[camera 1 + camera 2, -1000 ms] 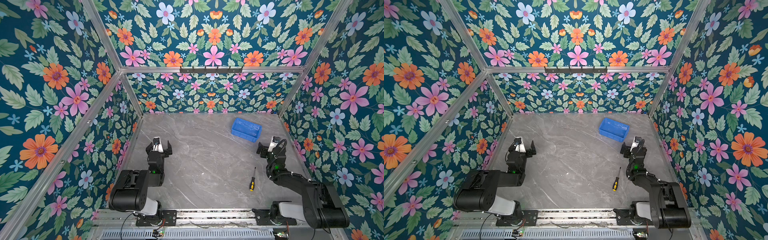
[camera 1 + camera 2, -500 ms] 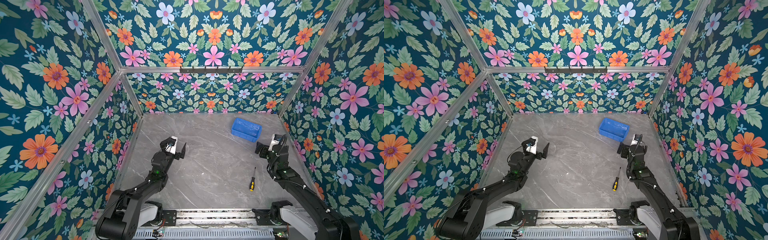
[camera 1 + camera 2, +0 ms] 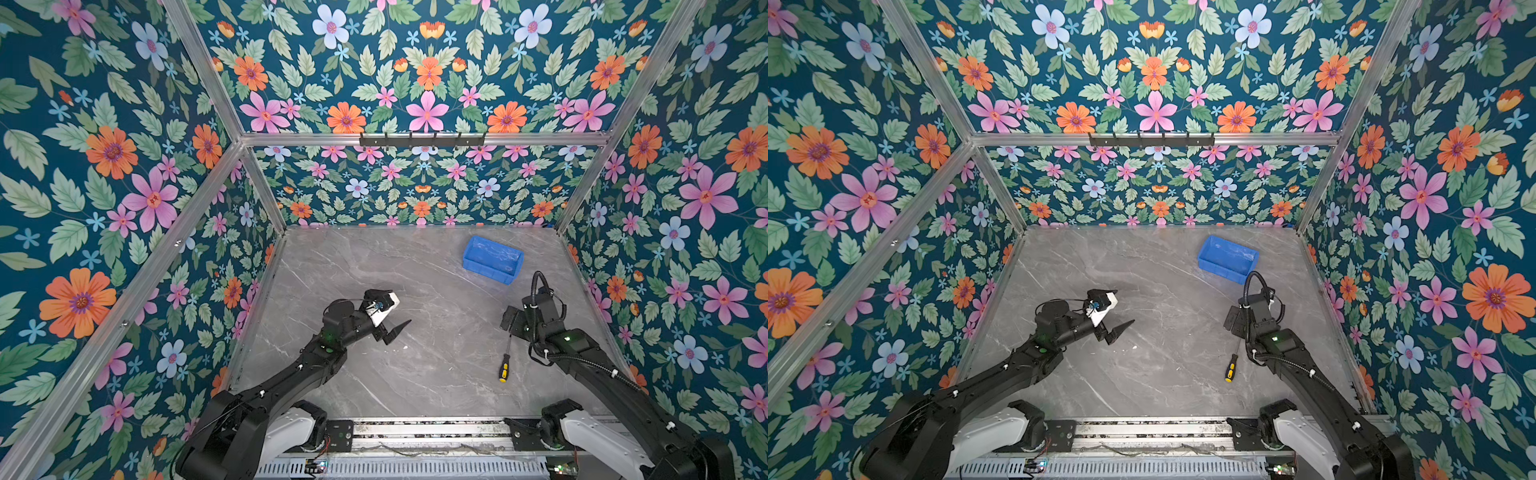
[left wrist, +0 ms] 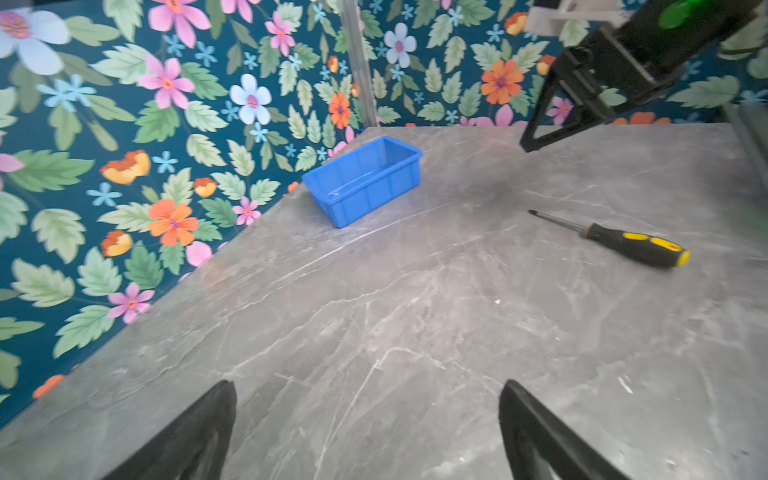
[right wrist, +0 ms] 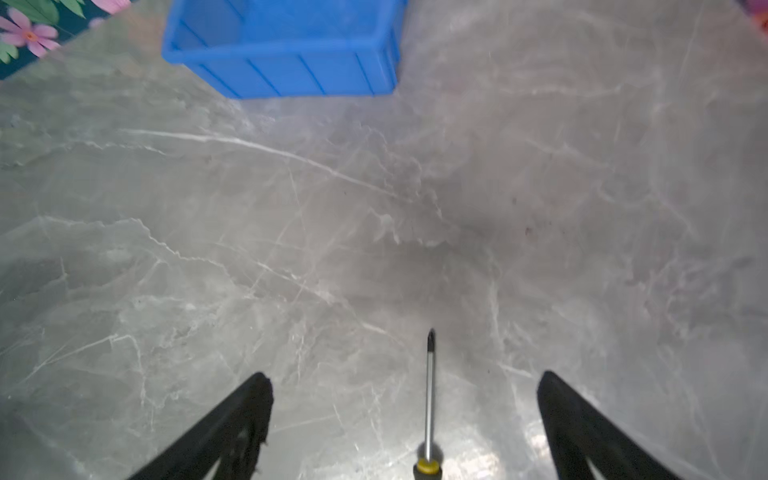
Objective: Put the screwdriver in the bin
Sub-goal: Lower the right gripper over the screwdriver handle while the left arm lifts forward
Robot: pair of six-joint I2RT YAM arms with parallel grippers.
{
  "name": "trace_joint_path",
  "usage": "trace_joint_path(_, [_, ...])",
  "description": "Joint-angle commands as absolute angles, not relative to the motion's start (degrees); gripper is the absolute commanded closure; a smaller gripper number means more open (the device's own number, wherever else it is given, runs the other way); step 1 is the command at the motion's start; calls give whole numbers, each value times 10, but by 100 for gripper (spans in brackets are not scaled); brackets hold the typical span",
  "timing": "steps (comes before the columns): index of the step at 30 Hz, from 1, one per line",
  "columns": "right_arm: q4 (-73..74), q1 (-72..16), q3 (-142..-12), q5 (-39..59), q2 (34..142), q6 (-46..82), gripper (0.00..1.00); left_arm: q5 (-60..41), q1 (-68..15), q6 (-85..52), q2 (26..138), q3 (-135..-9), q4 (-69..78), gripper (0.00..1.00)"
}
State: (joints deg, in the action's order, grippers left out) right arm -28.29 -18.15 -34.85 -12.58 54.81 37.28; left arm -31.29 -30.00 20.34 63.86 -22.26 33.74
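The screwdriver [image 3: 504, 367] [image 3: 1229, 368] lies flat on the grey table at the right, yellow butt toward the front edge, thin shaft pointing at the bin. My right gripper [image 3: 516, 323] [image 3: 1236, 322] hangs open just above the shaft's tip end. In the right wrist view the shaft [image 5: 429, 395] runs between the two spread fingers of the right gripper [image 5: 404, 376], touching neither. The blue bin [image 3: 486, 274] [image 3: 1221, 272] [image 5: 291, 70] stands empty farther back. My left gripper [image 3: 401, 306] [image 3: 1125, 306] [image 4: 368, 386] is open over mid-table, holding nothing, and its view shows the screwdriver [image 4: 636, 248] and the bin [image 4: 374, 199].
Floral walls with aluminium posts close in the table [image 3: 395, 374] on three sides; the bin sits near the back right corner. A metal rail [image 3: 415, 428] with both arm bases runs along the front edge. The right arm's finger [image 4: 540, 133] shows in the left wrist view.
Both arms have stretched out from their folded poses. The left gripper swung forward toward mid-table. The right gripper came down over the screwdriver's shaft. Screwdriver and bin have not moved.
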Motion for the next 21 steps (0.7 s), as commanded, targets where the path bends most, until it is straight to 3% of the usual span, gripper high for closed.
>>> trace_joint_path(1, [-335, -183, -348, -72, 566, 430, 2, -349, -312, 231, 647, -226, 325, 0])
trace_joint_path(6, [-343, -184, -341, -33, 603, 433, 12, -369, -333, 236, 667, -232, 320, 0])
trace_joint_path(16, [-327, -183, -337, -8, 685, 462, 51, -374, -354, 248, 685, -244, 292, 0])
trace_joint_path(21, [-324, -183, -340, -15, 711, 466, 62, -371, -357, 254, 685, -243, 283, 0])
